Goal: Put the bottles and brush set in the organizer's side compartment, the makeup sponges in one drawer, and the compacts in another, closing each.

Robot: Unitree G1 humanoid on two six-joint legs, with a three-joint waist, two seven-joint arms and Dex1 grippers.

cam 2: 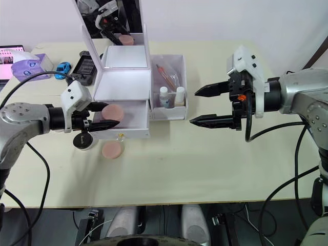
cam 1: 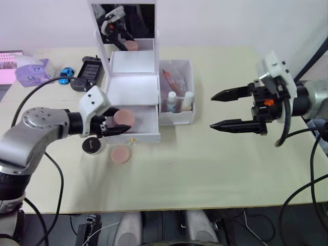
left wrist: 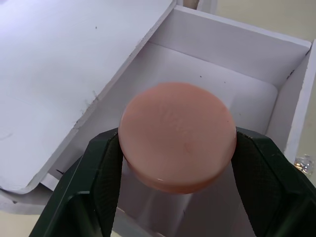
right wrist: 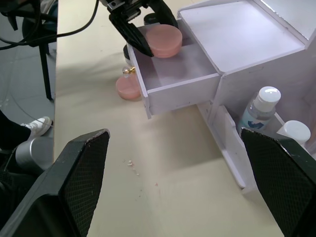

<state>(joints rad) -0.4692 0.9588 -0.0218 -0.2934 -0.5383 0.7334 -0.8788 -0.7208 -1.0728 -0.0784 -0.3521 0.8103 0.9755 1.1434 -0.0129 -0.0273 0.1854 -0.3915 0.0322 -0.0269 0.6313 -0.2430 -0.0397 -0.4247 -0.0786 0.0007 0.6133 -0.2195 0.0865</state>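
Already the bottles (cam 1: 179, 101) and brush set (cam 1: 171, 79) stand in the side compartment (cam 1: 190, 72). The left gripper (cam 1: 119, 124) releases one makeup sponge (left wrist: 177, 136) over the open lower drawer (cam 1: 143, 134); the other sponge (cam 1: 121, 153) lies at its six o'clock, a compact (cam 1: 91, 145) at seven. The right gripper (cam 1: 219, 109) gapes wide over bare table (cam 1: 215, 169).

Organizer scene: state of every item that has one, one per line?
Lower drawer: pulled open, nothing lying in it.
Mirror lid: upright.
Left gripper: releasing a pink sponge, over the drawer.
Second sponge: flat on table.
Right gripper: open, holding nothing.
Bottles: upright in side compartment.
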